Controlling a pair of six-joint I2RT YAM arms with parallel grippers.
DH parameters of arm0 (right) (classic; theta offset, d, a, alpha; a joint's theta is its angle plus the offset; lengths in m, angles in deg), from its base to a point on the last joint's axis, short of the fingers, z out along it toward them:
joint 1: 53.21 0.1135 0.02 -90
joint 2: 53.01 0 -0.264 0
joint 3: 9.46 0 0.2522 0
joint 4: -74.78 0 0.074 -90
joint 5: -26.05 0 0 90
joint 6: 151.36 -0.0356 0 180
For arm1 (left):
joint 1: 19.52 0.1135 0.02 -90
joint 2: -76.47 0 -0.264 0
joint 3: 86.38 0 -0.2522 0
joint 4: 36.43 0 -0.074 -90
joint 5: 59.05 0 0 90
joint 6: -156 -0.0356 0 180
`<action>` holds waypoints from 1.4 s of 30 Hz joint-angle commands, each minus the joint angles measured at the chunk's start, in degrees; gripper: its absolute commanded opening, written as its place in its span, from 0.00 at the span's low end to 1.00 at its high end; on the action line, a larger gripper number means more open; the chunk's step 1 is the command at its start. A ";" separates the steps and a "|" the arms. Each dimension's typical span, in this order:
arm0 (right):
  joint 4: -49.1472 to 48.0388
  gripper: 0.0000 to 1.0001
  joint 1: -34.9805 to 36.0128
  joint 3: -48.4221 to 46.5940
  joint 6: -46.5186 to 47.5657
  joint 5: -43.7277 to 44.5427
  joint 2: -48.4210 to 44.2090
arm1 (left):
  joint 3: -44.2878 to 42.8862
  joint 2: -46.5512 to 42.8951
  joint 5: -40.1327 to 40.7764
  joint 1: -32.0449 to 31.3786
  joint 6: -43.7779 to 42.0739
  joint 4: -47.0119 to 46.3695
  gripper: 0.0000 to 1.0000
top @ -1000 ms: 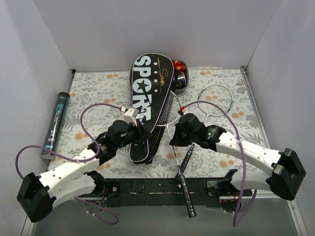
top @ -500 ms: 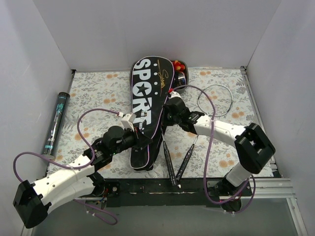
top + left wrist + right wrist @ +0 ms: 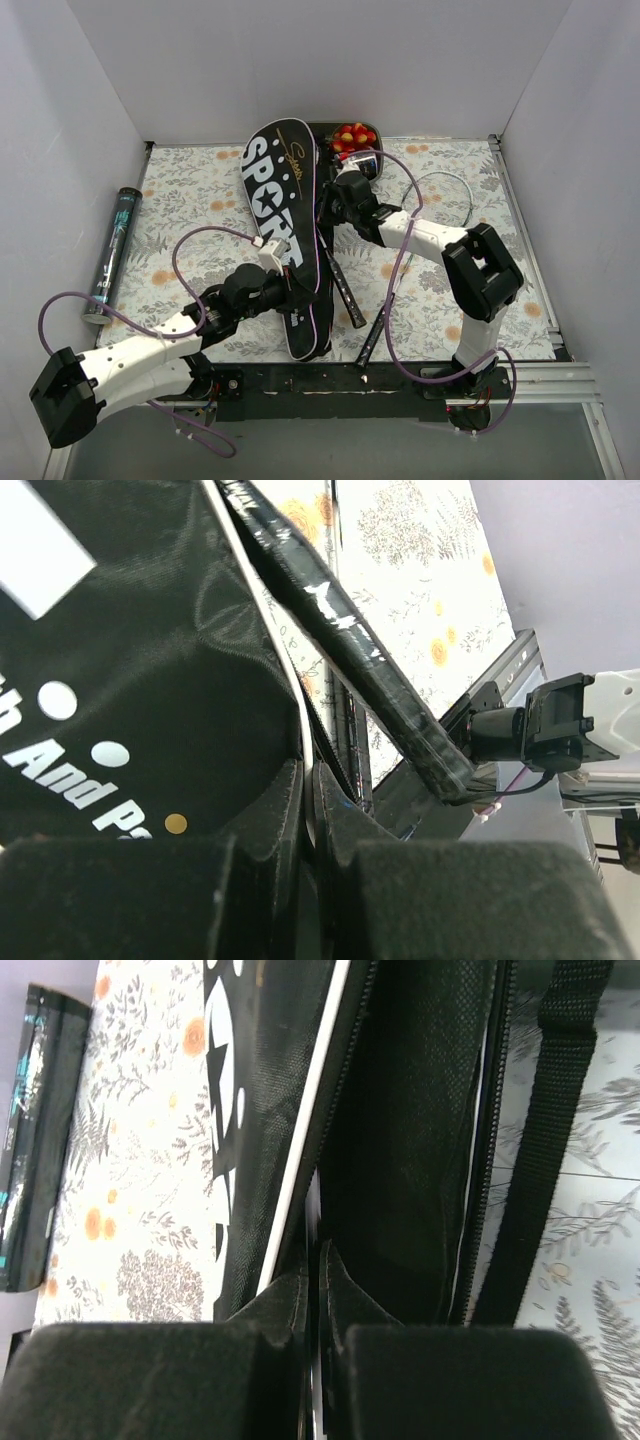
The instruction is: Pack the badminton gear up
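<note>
The black "SPORT" cover [image 3: 285,215] lies slanted across the floral mat. My left gripper [image 3: 292,297] is shut on the cover's white-piped edge near its narrow end, and this shows close up in the left wrist view [image 3: 308,775]. My right gripper [image 3: 330,207] is shut on a racket's thin shaft at the cover's right edge by its wide head, seen in the right wrist view [image 3: 314,1255]. One racket's black handle [image 3: 345,290] sticks out beside the cover, and its head is hidden. The second racket has its pale head [image 3: 440,200] at the right and its handle [image 3: 372,338] near the front.
The grey tray of toy food [image 3: 352,140] stands at the back, just behind the right gripper. A dark tube [image 3: 110,255] lies along the left wall and also shows in the right wrist view [image 3: 30,1140]. The cover's black strap [image 3: 550,1140] hangs loose. Purple cables loop over both arms.
The cover has swung so its head points further left and its narrow end sits nearer the front. The right gripper moved up to the cover's head. One racket handle shifted left towards the cover.
</note>
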 commanded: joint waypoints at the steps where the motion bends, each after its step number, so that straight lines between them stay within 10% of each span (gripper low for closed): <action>1: -10.24 0.01 -1.14 -4.46 -2.22 -3.18 2.19 | -0.14 1.85 -4.39 -3.57 1.19 -2.96 0.00; 12: -0.77 0.38 -1.14 2.14 5.14 -6.81 -5.44 | -2.43 6.34 -3.60 -4.81 0.05 -5.42 0.00; 28: 29.83 0.52 -1.58 25.58 16.94 0.33 -44.80 | -2.95 6.43 -1.58 -6.38 0.05 -5.50 0.00; 42: 34.42 0.59 -1.58 39.22 19.75 -8.36 -56.26 | -4.27 9.06 1.23 -12.01 -1.10 -6.03 0.00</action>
